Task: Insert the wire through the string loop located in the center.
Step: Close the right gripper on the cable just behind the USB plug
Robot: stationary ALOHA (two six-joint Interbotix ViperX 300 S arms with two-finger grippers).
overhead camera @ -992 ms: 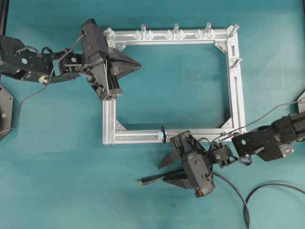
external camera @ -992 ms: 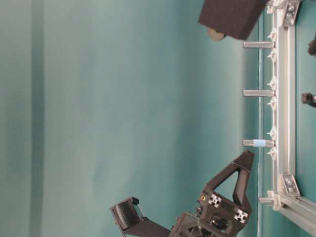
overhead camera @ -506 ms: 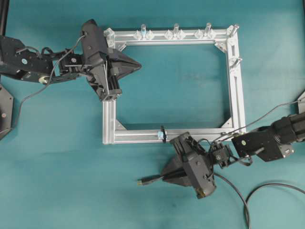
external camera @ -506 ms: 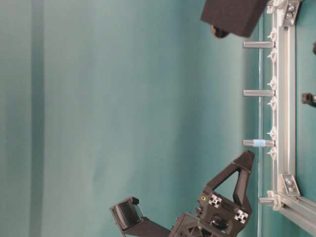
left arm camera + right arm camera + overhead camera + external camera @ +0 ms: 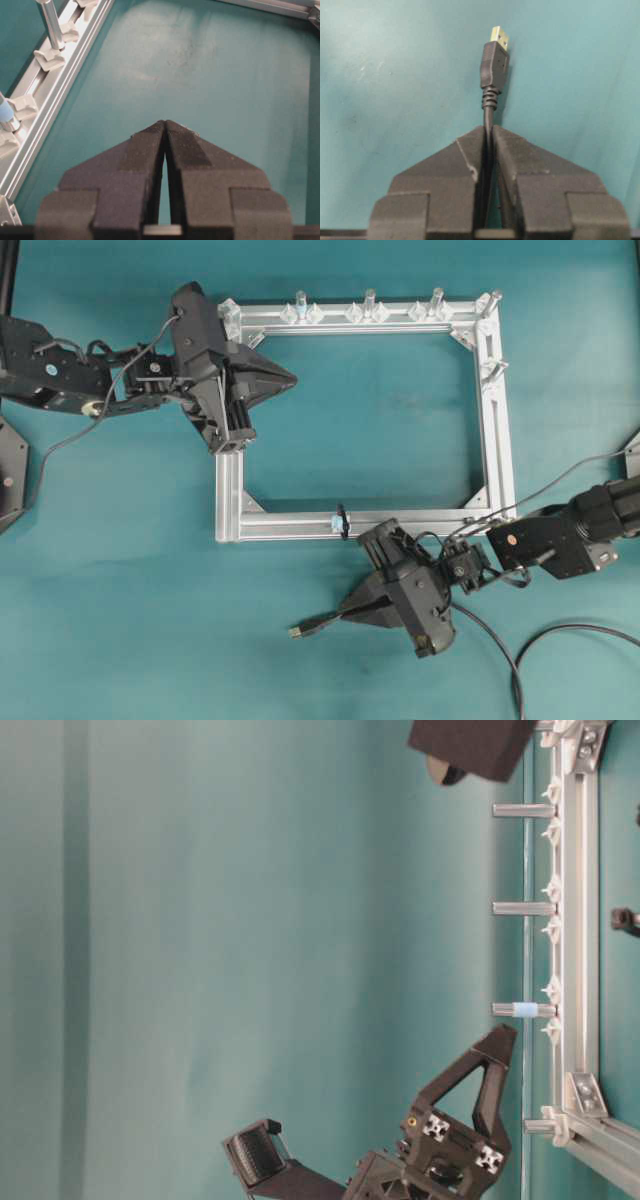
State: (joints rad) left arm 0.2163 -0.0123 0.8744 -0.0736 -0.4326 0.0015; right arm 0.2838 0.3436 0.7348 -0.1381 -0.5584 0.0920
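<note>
The wire (image 5: 320, 621) is a thin black cable ending in a black plug (image 5: 494, 62) with a yellowish-metal tip. My right gripper (image 5: 343, 608) is shut on the wire just behind the plug, which sticks out to the left below the frame; in the right wrist view (image 5: 488, 129) the cable runs between the closed fingers. The string loop (image 5: 342, 521) with its pale-blue tag sits on the bottom bar of the silver frame (image 5: 290, 527), just above and right of the plug. My left gripper (image 5: 292, 377) is shut and empty over the frame's upper-left corner, and the left wrist view (image 5: 165, 122) shows the same.
Silver upright pegs (image 5: 369, 302) stand along the frame's top bar and right side. The rest of the wire (image 5: 545, 638) curves off at the lower right. The table-level view shows the pegs (image 5: 522, 908) sideways.
My right gripper has closed on the wire and shifted slightly; the plug now points a little lower left. The left arm has not moved.
</note>
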